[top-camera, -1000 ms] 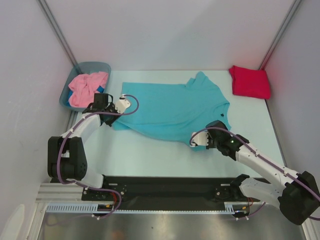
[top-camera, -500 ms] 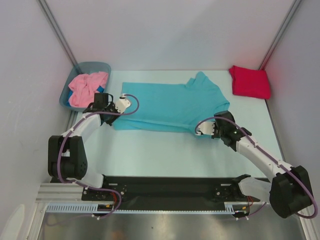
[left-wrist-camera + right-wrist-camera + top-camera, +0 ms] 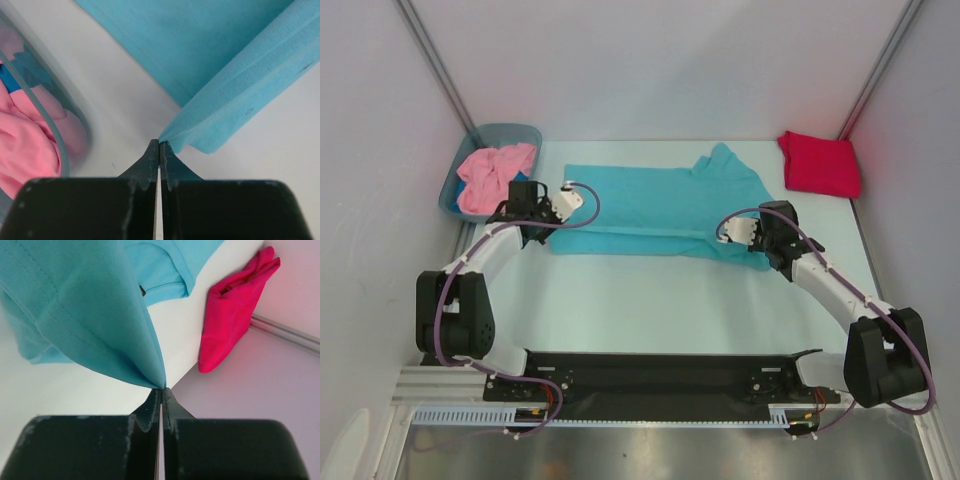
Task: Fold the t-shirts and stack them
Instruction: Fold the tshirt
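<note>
From above, the soft turquoise cloth t-shirt (image 3: 650, 205) lies across the middle of the smooth pale bench (image 3: 650, 300), with its near part doubled over the rest. The left claw (image 3: 552, 215) pinches its left corner and the right claw (image 3: 745, 238) its right corner, both fully closed on the cloth. A folded crimson red t-shirt (image 3: 820, 165) sits in the far right corner, well apart. A crumpled pink t-shirt (image 3: 492, 175) fills the grey-blue plastic tub (image 3: 510, 132) at far left. Bare bench lies open in front of the fold.

In the left wrist view, the closed tips grip a layered turquoise edge, with the tub just beside.

In the right wrist view, a stitched turquoise hem hangs from the closed tips, with the red shirt beyond.
</note>
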Controlling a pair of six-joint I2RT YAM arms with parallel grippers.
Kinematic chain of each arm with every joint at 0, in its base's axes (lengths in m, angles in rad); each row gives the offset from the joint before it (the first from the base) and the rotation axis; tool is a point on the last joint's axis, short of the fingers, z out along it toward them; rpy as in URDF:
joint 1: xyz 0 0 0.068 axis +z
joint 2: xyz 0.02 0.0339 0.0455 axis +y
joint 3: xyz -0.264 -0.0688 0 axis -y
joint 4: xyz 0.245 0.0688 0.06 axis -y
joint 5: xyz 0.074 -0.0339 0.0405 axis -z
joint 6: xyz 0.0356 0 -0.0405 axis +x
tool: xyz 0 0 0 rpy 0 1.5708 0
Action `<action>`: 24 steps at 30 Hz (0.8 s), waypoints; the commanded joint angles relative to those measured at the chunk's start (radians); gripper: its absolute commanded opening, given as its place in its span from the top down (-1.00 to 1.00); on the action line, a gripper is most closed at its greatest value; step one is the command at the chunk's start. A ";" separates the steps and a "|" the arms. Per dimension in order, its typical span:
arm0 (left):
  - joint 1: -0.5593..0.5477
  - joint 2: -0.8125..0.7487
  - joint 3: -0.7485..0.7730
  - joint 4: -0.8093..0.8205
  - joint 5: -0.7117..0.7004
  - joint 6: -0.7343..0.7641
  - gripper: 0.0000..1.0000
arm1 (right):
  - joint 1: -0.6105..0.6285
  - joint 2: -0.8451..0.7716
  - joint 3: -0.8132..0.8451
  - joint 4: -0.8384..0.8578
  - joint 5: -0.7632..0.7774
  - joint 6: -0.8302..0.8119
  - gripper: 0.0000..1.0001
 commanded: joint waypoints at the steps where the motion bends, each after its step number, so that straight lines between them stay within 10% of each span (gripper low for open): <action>1: -0.012 -0.011 0.041 0.020 -0.008 0.036 0.99 | -0.016 0.019 0.046 0.054 0.006 -0.012 1.00; 24: -0.041 0.082 0.058 0.025 -0.028 0.109 0.99 | -0.022 0.047 0.015 0.063 0.006 -0.003 1.00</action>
